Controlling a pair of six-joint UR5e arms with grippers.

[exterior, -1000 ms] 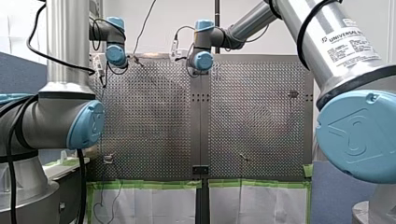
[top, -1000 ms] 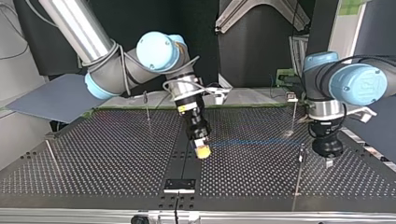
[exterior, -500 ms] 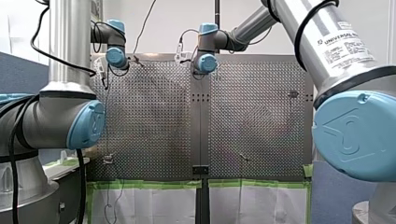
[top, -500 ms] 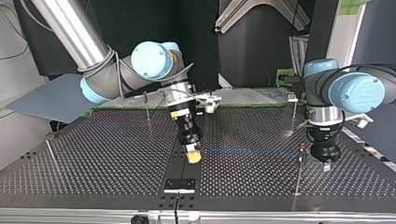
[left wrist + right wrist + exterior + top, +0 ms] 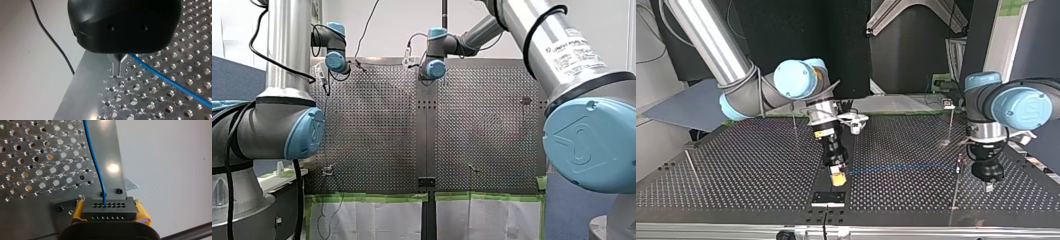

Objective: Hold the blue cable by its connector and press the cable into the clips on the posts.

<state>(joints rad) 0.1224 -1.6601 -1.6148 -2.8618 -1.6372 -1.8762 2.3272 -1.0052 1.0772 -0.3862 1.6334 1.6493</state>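
Perforated metal table (image 5: 736,165) spreads under both arms. The yellow pads (image 5: 143,212) of my right gripper (image 5: 838,178) are clamped on the sides of the dark connector (image 5: 109,208). The blue cable (image 5: 94,157) leaves its face straight ahead, away from the fingers. Seen in the top view, it runs low across the table toward the right, reaching the thin post (image 5: 954,192) just beside my left gripper (image 5: 119,68). That gripper's metal fingers are drawn together with the cable close beside them; whether they pinch it I cannot tell. My left arm is the nearer to that post.
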